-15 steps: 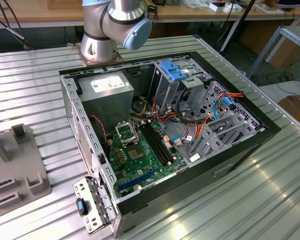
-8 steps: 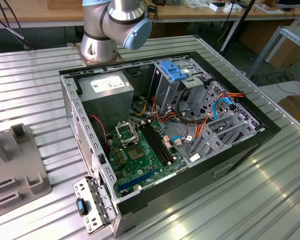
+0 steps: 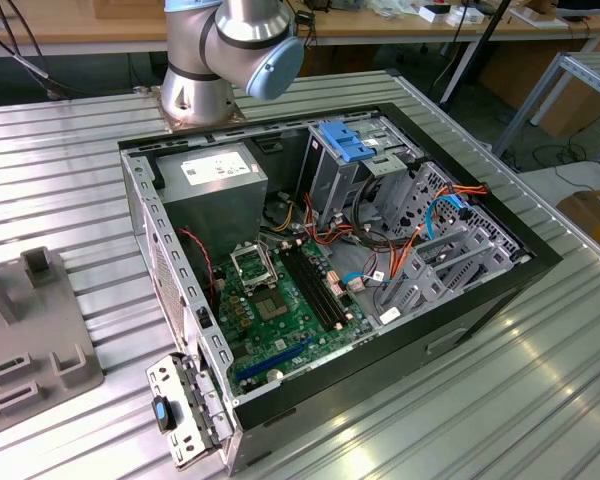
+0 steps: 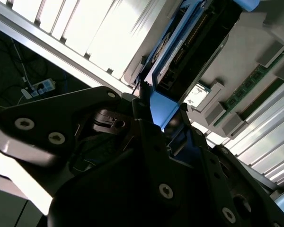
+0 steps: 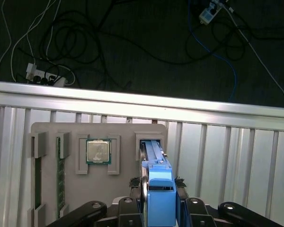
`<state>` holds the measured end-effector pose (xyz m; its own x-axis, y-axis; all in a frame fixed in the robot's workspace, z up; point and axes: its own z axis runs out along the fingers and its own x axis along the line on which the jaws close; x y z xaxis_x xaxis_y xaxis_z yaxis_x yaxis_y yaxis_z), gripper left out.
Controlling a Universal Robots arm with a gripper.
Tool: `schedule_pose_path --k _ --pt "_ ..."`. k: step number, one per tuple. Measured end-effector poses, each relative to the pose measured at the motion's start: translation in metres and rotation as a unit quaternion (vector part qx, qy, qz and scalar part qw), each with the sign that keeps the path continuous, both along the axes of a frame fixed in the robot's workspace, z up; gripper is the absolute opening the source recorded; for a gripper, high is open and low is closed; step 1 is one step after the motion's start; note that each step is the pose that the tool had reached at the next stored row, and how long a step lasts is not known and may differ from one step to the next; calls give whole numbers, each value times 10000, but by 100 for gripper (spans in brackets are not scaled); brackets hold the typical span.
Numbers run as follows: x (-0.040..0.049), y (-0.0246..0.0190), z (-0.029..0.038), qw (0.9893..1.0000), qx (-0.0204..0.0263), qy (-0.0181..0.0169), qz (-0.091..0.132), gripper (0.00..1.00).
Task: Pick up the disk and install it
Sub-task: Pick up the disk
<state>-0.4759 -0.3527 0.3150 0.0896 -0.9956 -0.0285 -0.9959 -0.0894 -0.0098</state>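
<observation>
Clamps disk point(image 5: 154, 151) by blue rails, gripper point(image 5: 159, 185) pinched snug, no gap visible. Stands on edge, seated in slot of grey fixture point(image 5: 49, 135). Judged: pick-up step; open computer case point(image 3: 480, 312) untouched. Calls for straight pull clear of slot, no tilt.

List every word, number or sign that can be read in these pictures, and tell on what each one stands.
No text here can be read.
White label on the power supply, exterior view: printed lines, too small to read.
Processor chip in the grey tray, first wrist view: any marking is too blurred to read.
The disk, first wrist view: no print visible on its blue rails.
</observation>
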Motion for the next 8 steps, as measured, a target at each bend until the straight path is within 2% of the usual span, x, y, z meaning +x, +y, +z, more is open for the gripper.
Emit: schedule_pose_path --k 8 --pt "0 0 -12 10000 1 -2 0 37"
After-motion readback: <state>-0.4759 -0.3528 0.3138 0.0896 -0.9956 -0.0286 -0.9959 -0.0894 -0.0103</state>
